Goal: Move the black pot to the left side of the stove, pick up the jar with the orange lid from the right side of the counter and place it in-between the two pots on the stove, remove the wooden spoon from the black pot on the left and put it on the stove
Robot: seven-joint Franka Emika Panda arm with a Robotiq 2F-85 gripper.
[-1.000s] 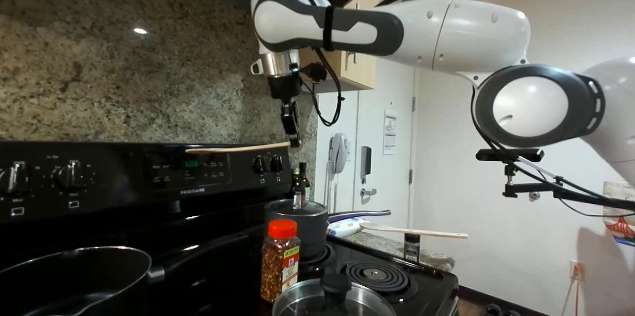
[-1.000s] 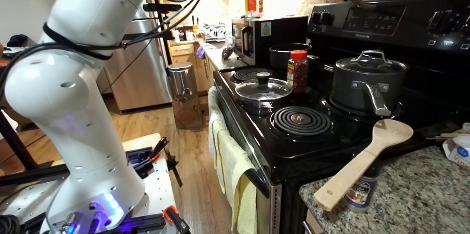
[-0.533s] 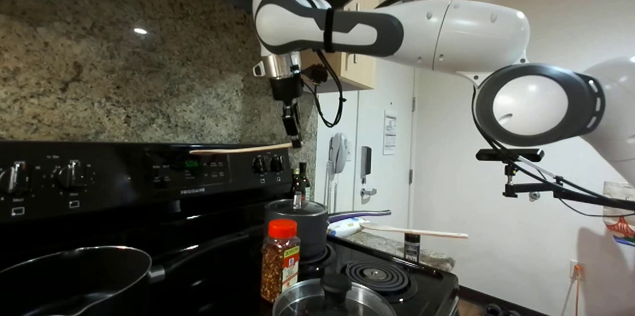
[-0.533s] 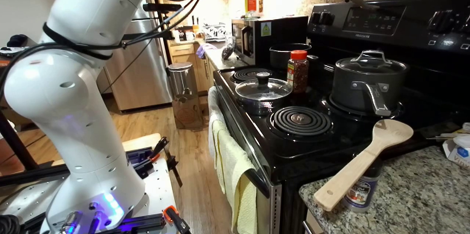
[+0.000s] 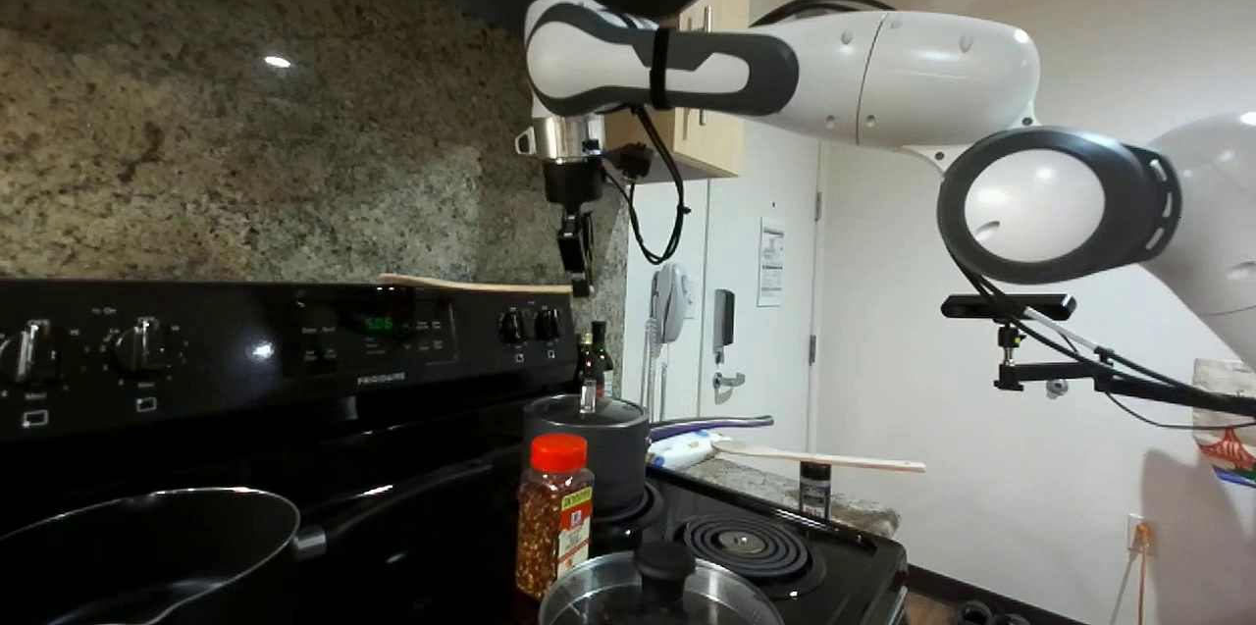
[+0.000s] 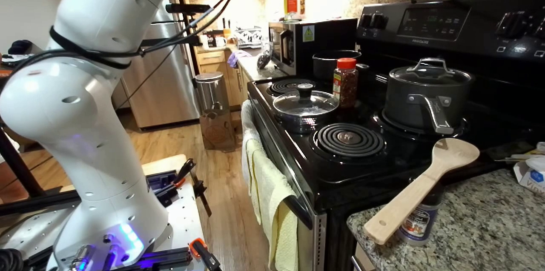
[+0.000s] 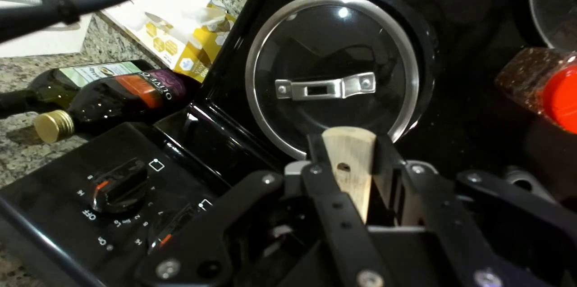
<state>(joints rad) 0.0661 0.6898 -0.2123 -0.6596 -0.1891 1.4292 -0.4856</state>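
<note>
Forearm (image 5: 834, 80) approx. horiz., wrist (image 5: 571, 140) vert., jaws ptg. down, clamped

Your gripper (image 7: 350, 143) has the spoon (image 7: 355, 183) between its jaws, above the stove (image 6: 366, 174); below the gripper stands the lidded pot (image 6: 428, 96); in both exterior views, the open pot (image 5: 196, 551) sits to your gripper's lower left, the jar (image 6: 345, 84) between the two pots; in the wrist view, bottles (image 7: 112, 102) are left of the jaws.

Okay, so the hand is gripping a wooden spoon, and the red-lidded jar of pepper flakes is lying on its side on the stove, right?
Not quite: the red-lidded jar of pepper flakes isn't on its side. Both exterior views show it standing upright on the stove. The rest holds: the hand is gripping a wooden spoon.
</note>
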